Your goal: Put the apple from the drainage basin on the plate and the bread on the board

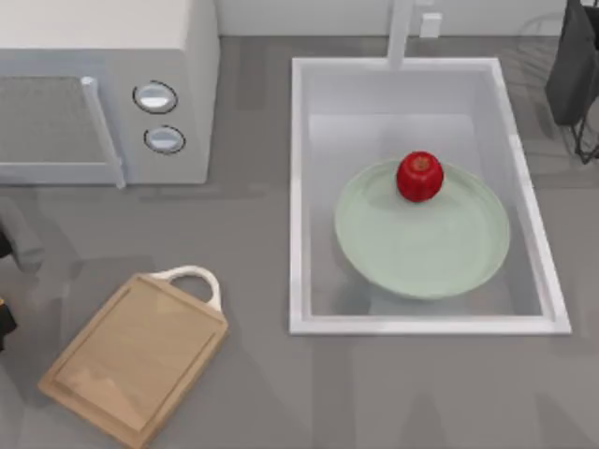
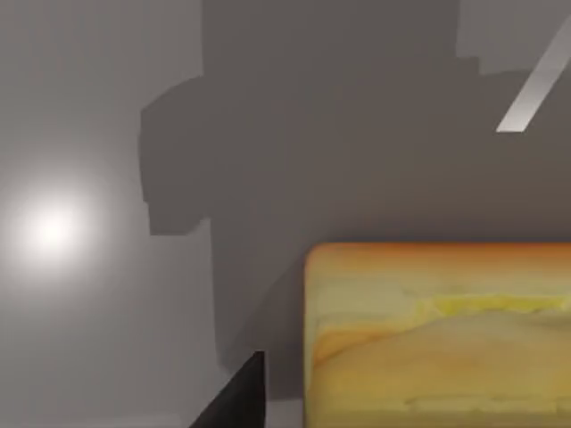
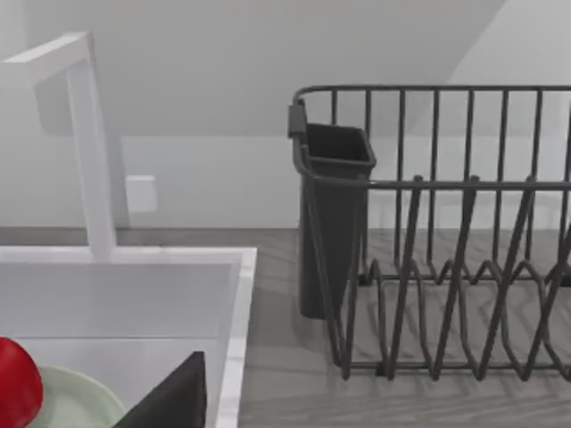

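Risk of dropping: thick golden-topped bread chunk sits close under the left wrist camera, above grey counter; finger state indeterminate, so an insecure hold could slip before the light wooden cutting board. Glossy red apple rests on the pale green plate (inside the white sink basin).

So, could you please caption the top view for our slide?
Apple sits on the plate inside the drainage basin; board bare.

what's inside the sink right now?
The drainage basin holds the plate, with the apple sitting on the plate's far rim area. The basin floor beneath the plate is covered.
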Action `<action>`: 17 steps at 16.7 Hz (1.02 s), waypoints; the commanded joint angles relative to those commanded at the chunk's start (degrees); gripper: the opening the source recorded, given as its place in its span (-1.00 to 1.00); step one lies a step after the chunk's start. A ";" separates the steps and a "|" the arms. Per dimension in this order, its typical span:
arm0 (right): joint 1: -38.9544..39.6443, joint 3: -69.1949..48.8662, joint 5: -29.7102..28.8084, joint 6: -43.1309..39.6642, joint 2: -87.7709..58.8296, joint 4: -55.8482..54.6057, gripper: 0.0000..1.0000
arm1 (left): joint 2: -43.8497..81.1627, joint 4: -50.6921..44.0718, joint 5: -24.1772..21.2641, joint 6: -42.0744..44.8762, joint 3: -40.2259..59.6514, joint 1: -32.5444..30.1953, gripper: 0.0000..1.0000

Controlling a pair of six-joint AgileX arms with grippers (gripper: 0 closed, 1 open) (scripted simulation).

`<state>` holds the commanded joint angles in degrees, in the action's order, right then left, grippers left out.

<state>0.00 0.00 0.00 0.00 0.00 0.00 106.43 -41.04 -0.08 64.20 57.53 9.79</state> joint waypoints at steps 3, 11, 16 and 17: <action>0.00 0.00 0.00 0.00 0.00 0.00 1.00 | 0.00 0.00 0.00 0.00 0.00 0.00 -0.66; 0.00 0.00 0.00 0.00 0.00 0.00 1.00 | 0.00 0.00 0.00 0.00 0.00 0.00 -1.00; 0.00 0.00 0.00 0.00 0.00 0.00 1.00 | -1.22 -1.85 -0.37 -0.33 0.97 -0.13 -1.00; 0.00 0.00 0.00 0.00 0.00 0.00 1.00 | -1.69 -3.20 -0.37 -0.28 1.99 -0.14 -1.00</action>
<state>0.00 0.00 0.00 0.00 0.00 0.00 104.74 -44.24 -0.44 63.92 59.52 9.65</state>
